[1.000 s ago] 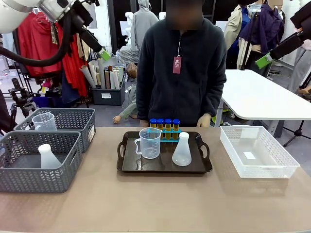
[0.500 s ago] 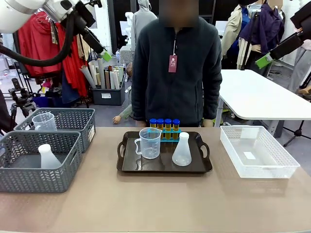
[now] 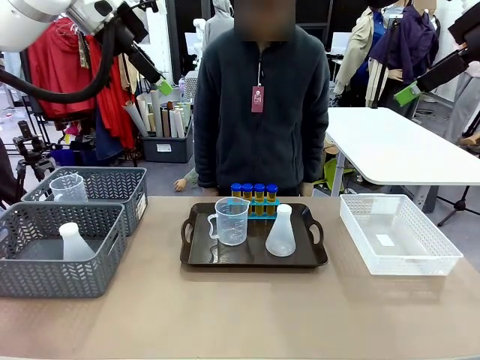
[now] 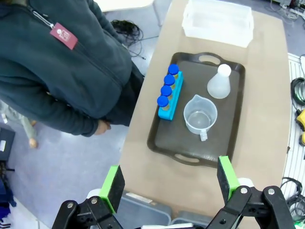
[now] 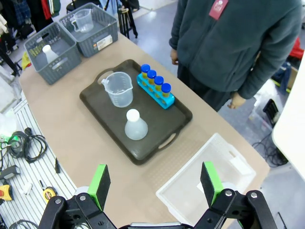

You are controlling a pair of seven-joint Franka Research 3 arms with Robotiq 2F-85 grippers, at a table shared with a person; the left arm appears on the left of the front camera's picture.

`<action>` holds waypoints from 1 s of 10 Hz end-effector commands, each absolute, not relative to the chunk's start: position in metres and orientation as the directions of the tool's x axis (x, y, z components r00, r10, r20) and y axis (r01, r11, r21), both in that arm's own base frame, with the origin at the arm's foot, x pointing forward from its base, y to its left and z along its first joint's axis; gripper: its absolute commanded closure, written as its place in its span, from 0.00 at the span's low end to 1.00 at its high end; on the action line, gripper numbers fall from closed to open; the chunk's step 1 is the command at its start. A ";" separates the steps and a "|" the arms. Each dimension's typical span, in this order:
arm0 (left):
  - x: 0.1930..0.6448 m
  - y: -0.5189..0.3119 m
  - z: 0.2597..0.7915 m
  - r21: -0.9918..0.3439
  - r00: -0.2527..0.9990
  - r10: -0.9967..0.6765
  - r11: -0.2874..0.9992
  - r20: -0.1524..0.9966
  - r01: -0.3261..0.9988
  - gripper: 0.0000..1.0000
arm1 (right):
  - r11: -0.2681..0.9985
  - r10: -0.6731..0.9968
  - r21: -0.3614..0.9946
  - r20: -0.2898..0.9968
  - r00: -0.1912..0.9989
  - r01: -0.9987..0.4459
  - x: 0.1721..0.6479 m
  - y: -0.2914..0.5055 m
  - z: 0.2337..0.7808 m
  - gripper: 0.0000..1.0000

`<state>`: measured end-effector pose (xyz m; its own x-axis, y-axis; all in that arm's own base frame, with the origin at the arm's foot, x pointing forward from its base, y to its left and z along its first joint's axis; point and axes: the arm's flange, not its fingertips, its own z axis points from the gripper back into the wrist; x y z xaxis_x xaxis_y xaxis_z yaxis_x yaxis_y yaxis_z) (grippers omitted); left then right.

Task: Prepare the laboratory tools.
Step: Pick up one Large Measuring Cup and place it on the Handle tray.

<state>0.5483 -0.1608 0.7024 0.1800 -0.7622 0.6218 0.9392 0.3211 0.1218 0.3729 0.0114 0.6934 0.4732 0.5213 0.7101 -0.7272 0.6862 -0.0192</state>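
Tray (image 3: 196,259) holding beaker (image 3: 231,220), flask (image 3: 280,232), 4 tubes (image 3: 253,198), both jaws wide, empty

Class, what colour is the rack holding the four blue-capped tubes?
Bright turquoise blue plastic rack, clearest in the right wrist view.

Both arms are raised high, left gripper (image 4: 169,183) and right gripper (image 5: 155,183) spread wide.

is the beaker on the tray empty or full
Empty. The left wrist view looks straight down into the clear beaker and shows its bare bottom; it stands upright on the dark tray.
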 end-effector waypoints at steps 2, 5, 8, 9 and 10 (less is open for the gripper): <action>0.547 -0.160 0.704 0.116 0.180 -0.759 0.319 0.626 0.940 0.00 | 0.676 0.519 -0.012 0.717 0.464 -0.737 0.373 0.011 0.694 0.00; 0.547 -0.160 0.704 0.116 0.180 -0.759 0.319 0.626 0.940 0.00 | 0.676 0.519 -0.012 0.717 0.464 -0.737 0.373 0.011 0.694 0.00; 0.547 -0.160 0.704 0.116 0.180 -0.759 0.319 0.626 0.940 0.00 | 0.676 0.519 -0.012 0.717 0.464 -0.737 0.373 0.011 0.694 0.00; 0.547 -0.160 0.704 0.116 0.180 -0.759 0.319 0.626 0.940 0.00 | 0.676 0.519 -0.012 0.717 0.464 -0.737 0.373 0.011 0.694 0.00; 0.547 -0.160 0.704 0.116 0.180 -0.759 0.319 0.626 0.940 0.00 | 0.676 0.519 -0.012 0.717 0.464 -0.737 0.373 0.011 0.694 0.00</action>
<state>0.5484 -0.1608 0.7023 0.1800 -0.7622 0.6218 0.9392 0.3211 0.1217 0.3729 0.0114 0.6934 0.4732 0.5213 0.7101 -0.7272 0.6862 -0.0191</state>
